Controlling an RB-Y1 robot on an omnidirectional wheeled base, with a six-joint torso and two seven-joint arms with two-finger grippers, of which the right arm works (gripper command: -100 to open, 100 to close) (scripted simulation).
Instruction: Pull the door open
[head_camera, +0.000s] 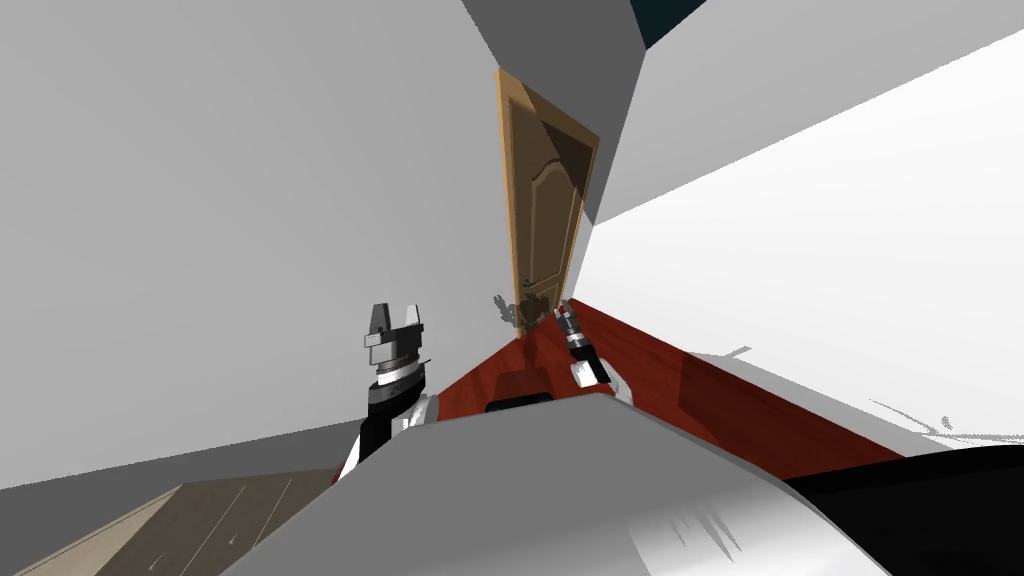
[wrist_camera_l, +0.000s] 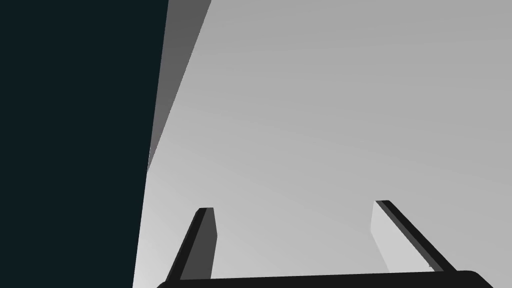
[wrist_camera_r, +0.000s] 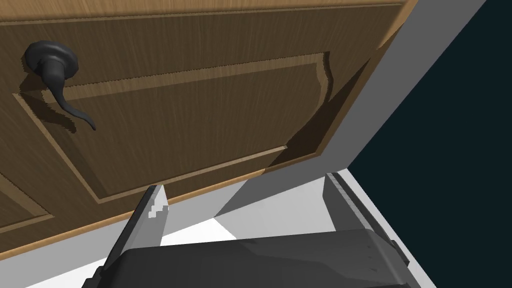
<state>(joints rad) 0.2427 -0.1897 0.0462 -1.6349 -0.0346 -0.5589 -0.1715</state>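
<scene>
Our right gripper (wrist_camera_r: 244, 186) faces the panelled wooden door (wrist_camera_r: 200, 100).
We hold it spread, the dark lever handle (wrist_camera_r: 52, 67) off to one side, untouched; red floor (head_camera: 650, 370), grey walls (head_camera: 200, 200); left gripper (wrist_camera_l: 295, 206) spread too.

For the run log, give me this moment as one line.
right gripper: open, short of door handle | door: brown wood | left gripper: open, holding nothing

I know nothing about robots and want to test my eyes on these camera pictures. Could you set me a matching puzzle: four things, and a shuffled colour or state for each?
Things:
1. door
2. door handle
3. floor by the door
4. left gripper

Descriptions:
A. red-brown
B. fingers standing open
C. light brown wood with panels
D. dark curved lever

Pairs: 1-C, 2-D, 3-A, 4-B.
</scene>
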